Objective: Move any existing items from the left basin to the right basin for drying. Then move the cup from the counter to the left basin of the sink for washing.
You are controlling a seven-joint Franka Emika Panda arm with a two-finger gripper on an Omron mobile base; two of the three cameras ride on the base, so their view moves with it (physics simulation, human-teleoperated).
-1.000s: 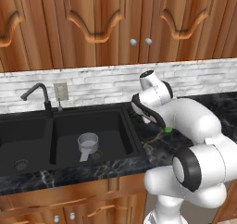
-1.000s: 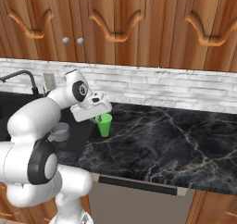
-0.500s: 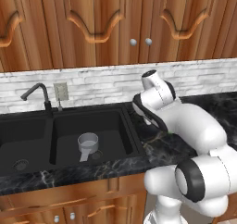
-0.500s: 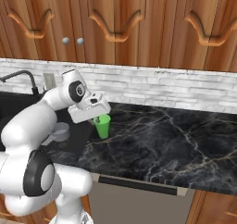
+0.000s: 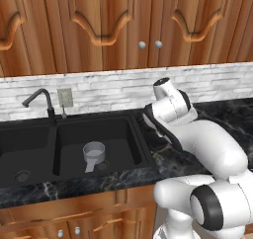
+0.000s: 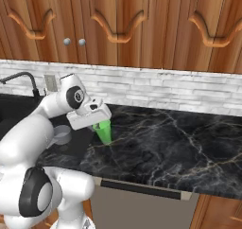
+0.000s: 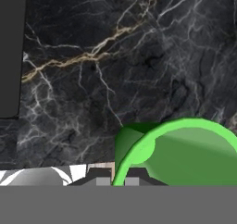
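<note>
Left base view: sink (image 5: 74,149) seen from front-right above | right base view: sink edge and counter (image 6: 165,147) seen from front-left | hand view: counter faced closely from above | shared: counter beside sink

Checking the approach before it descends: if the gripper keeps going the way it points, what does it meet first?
Probably the cup, right below the gripper, likely its rim; depth is unclear, so it may slip past to the counter.

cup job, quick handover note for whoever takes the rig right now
Gripper: low over the counter, jaws closed on the cup.
Cup: held in the gripper at the counter, next to the sink.
Right basin: holds a grey handled vessel. Left basin: nothing but its drain seen in it.
Done: left basin looks emptied.
Left: set the cup in the left basin.
</note>
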